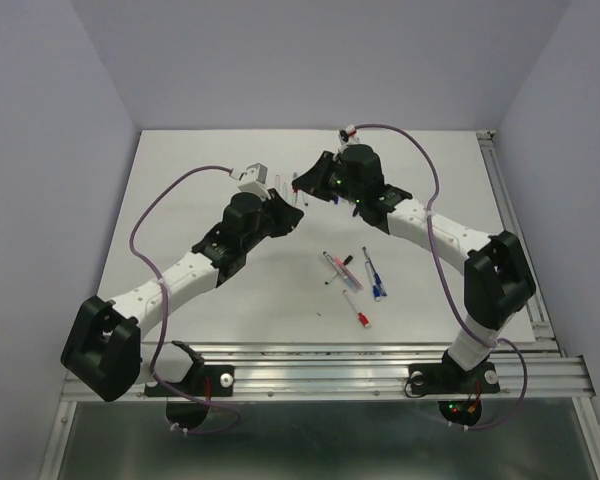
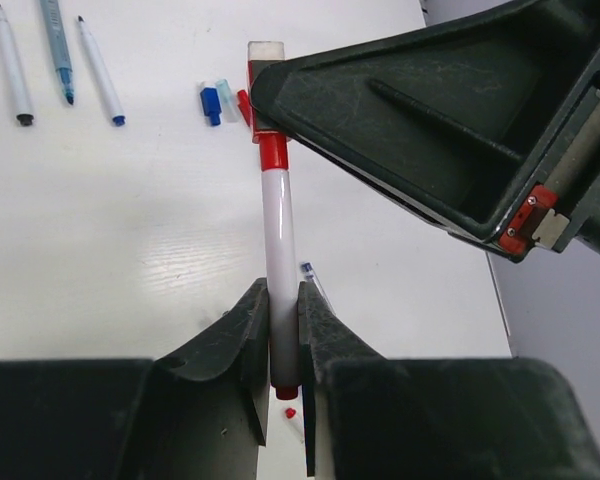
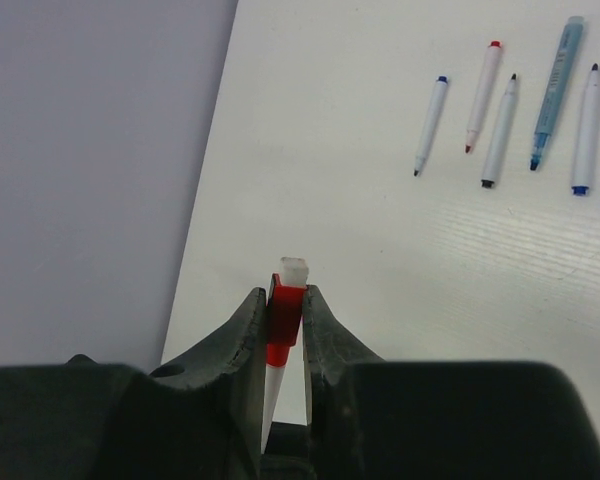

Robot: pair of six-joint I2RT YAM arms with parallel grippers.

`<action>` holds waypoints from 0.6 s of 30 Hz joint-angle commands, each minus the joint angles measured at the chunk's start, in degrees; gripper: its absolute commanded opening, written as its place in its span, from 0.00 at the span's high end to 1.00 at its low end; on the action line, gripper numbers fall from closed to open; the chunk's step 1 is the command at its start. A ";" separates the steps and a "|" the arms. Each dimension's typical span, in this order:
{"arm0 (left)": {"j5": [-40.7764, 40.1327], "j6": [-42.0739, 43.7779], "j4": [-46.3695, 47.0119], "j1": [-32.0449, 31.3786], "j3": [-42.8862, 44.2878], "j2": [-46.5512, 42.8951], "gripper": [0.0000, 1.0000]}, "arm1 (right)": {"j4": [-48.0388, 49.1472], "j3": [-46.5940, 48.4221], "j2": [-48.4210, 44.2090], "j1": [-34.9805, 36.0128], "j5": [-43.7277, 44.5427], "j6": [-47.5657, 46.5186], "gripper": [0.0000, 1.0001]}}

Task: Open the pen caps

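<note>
Left gripper: the left gripper [image 2: 282, 300] is closed on the lower part of a white pen barrel [image 2: 278, 230], the fingers pinching it from both sides so that the barrel runs straight out ahead of the wrist.
Right gripper: the right gripper [image 3: 284, 295] is clamped on the red cap [image 3: 283, 320] at the far end of the same pen, with only the cap's clear end tab poking out past the fingertips.
Why this hold: each arm has one half of the pen, so the barrel is anchored while the cap can be drawn off along the pen's axis (a one-handed pull would just drag the whole pen).
Pen position: held up off the table [image 1: 200, 200], toward its far middle, between the two wrists.
Cap state: the red cap looks seated on the barrel, with no gap showing at the joint; this step is judged not yet done.
Loose caps: a few loose caps [image 2: 211, 103], blue, pale and red, lie close together on the table just beyond the held pen.
Uncapped pens: several uncapped pens [image 3: 500, 130] lie side by side with tips exposed, well apart from the grippers.
Next move calls for: a straight pull apart, in line with the barrel, since a sideways tug could bend or twist the pen in the grip.
</note>
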 commanded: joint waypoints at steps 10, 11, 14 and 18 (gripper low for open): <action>28.29 1.12 -6.19 -5.78 -4.69 -5.34 1.00 | 14.24 4.97 5.28 -16.17 26.41 -7.35 0.99; 28.73 1.21 -6.10 -5.87 -4.69 -5.52 1.00 | 14.15 4.79 5.28 -16.26 26.42 -7.52 0.99; 28.91 0.86 -6.36 -5.78 -5.22 -5.87 1.00 | 14.94 3.13 4.15 -17.05 23.70 -7.44 0.99; 26.73 1.38 -6.45 -5.61 -3.91 -5.35 1.00 | 15.74 -1.78 0.20 -17.05 14.32 -6.48 0.99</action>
